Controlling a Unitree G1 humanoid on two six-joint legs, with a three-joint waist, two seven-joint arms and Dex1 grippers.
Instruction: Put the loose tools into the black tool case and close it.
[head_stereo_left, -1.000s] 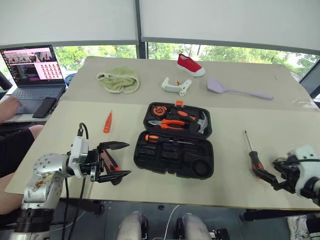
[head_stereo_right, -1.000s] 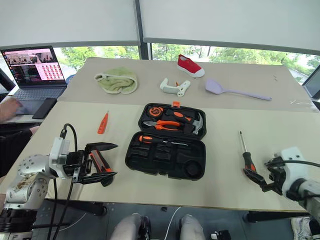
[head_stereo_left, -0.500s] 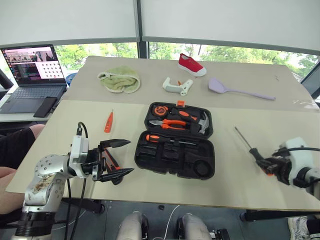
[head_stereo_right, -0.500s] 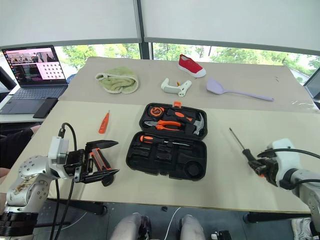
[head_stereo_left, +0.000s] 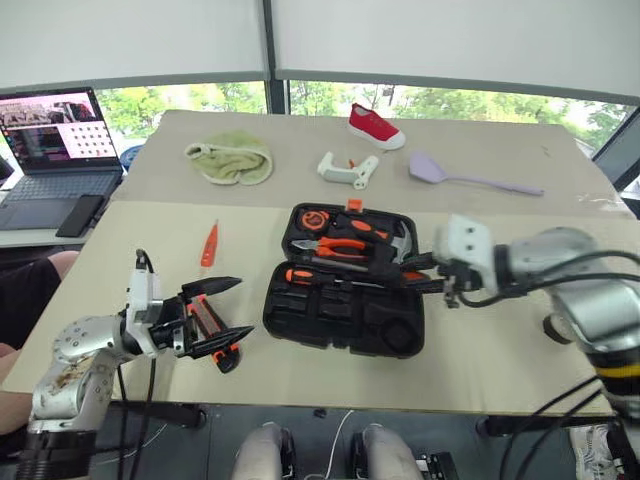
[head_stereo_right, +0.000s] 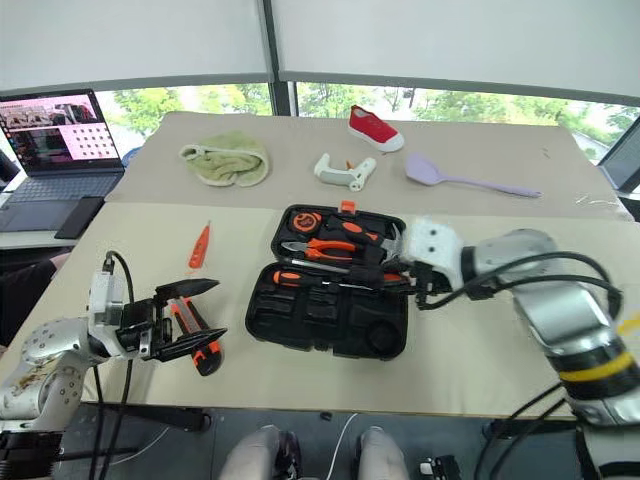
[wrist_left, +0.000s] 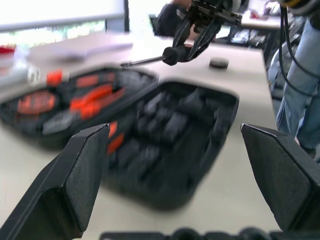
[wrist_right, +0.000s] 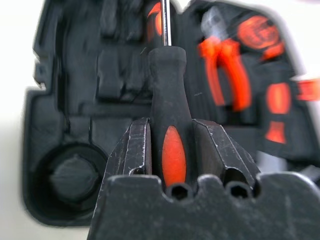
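Two pincers flank the open black tool case (head_stereo_left: 346, 297): right pincer (wrist_right: 172, 150) clamps a black-and-orange screwdriver (wrist_right: 169, 120) above it; left pincer (head_stereo_left: 222, 313), fingers spread, hovers beside the utility knife (head_stereo_left: 212, 331).

Counted on the counter (head_stereo_left: 480, 230): kinds of things and their numbers.
Four loose items are counted: one black-and-orange screwdriver (wrist_right: 168, 95), one slim orange screwdriver (head_stereo_left: 209, 243), one utility knife (head_stereo_left: 213, 330), one black round object. One open black tool case (head_stereo_left: 345, 325) is seen. One green cloth (head_stereo_left: 230, 158), one red shoe (head_stereo_left: 376, 126), one lilac spatula (head_stereo_left: 470, 178), one white handled object (head_stereo_left: 347, 169), one laptop (head_stereo_left: 52, 140) and one phone (head_stereo_left: 76, 214) are also counted.
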